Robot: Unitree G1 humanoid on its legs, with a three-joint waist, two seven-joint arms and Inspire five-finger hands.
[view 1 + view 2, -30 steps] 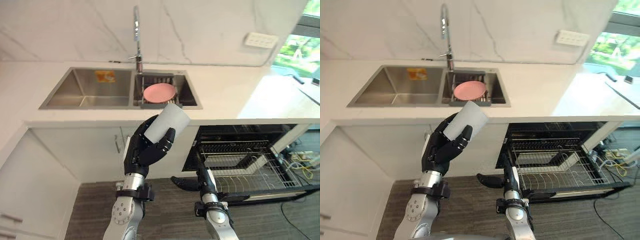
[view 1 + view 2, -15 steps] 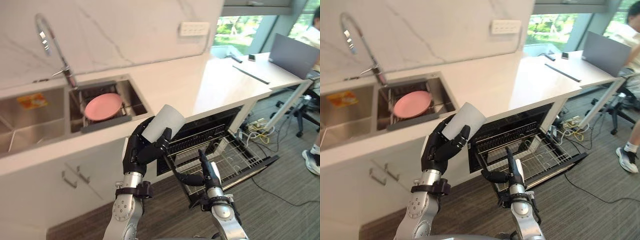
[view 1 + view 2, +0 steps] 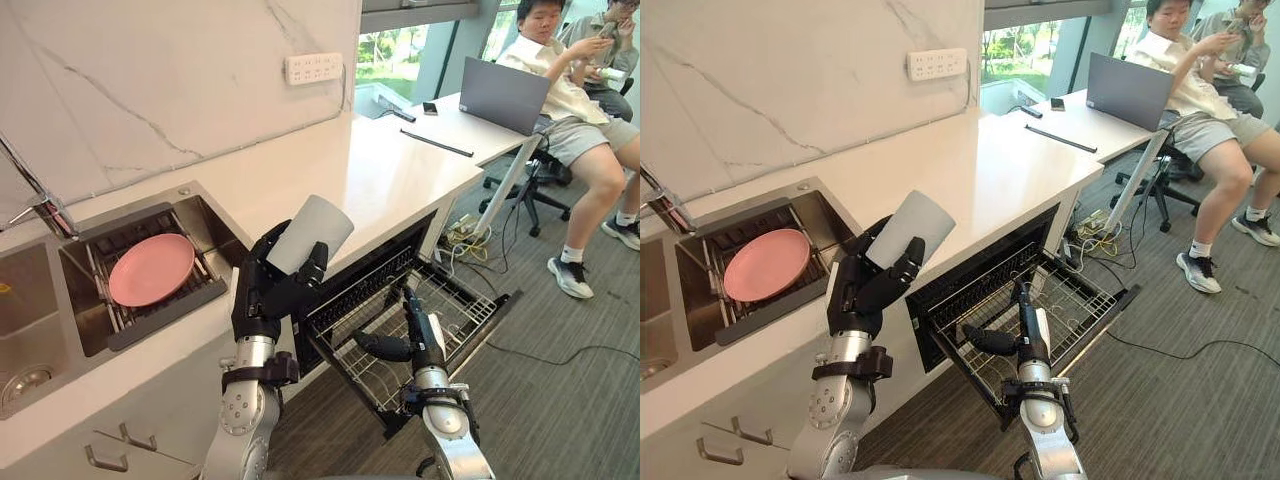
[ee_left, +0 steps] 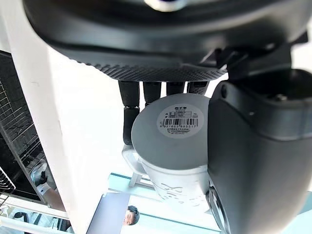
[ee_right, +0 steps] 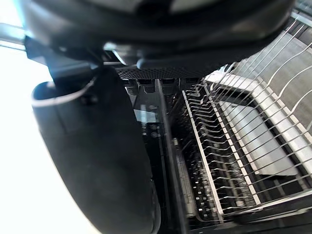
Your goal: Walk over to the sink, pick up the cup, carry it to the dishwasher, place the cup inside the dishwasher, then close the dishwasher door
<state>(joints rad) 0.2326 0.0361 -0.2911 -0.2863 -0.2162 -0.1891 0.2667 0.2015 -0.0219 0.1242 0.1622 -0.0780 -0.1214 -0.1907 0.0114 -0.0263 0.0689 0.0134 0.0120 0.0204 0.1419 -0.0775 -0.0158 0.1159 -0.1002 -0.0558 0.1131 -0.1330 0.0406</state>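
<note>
Stainless steel sits furthest left, where the sink (image 3: 45,345) is let into the pale counter (image 3: 330,170); a pink plate (image 3: 151,269) lies on a drainer rack in its nearer basin, so only the cup has been taken from there; next along, the left hand (image 3: 262,296) is raised in front of the counter edge with fingers and thumb wrapped round the white cup (image 3: 312,232), which is therefore off the sink and up in the air, clear of the counter and not yet over the dishwasher; it leans a little, and the left wrist view shows its labelled base turned toward the wrist with the handle poking out past the fingers, a firm grasp that I'd say suits carrying while walking; to the right and lower down the dishwasher (image 3: 372,285) stands open under the counter, its wire lower rack (image 3: 458,305) drawn out, ready to receive the cup; the right hand (image 3: 426,343) hangs low before that rack, fingers straight and thumb spread, holding nothing, probably kept free for the door later; far right, two people sit at a desk with a laptop (image 3: 505,95), well apart from the work.
</note>
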